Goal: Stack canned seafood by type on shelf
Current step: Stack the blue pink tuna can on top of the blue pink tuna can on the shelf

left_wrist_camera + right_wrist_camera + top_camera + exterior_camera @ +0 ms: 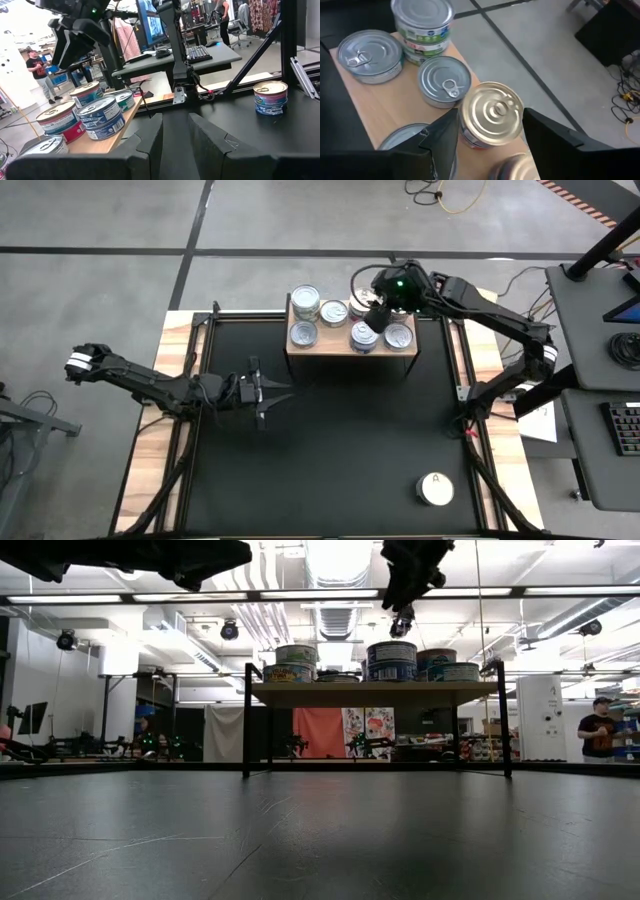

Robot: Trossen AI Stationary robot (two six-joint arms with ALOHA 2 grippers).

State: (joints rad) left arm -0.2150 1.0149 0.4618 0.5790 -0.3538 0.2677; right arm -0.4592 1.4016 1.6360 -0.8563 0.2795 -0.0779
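The shelf (pixel 350 352) stands at the table's far edge with several round tins of canned seafood (pixel 303 333) on it, some in stacks of two (pixel 392 660). My right gripper (pixel 490 114) hangs open above the shelf's middle, its fingers on either side of a gold-topped tin (pixel 492 117) that sits on another tin, and clear of both. A white-topped tin marked "A" (pixel 435 488) stands alone on the black table at the near right. My left gripper (pixel 285 392) hovers level over the table's middle left, its fingers slightly apart and empty.
Bare board shows on the shelf's right end (pixel 470 693) and along its near edge. The black tabletop (pixel 340 450) stretches from the shelf to the lone tin. Wooden strips (pixel 150 440) run along the table's left and right sides. A person (pixel 598 730) stands far off in the room.
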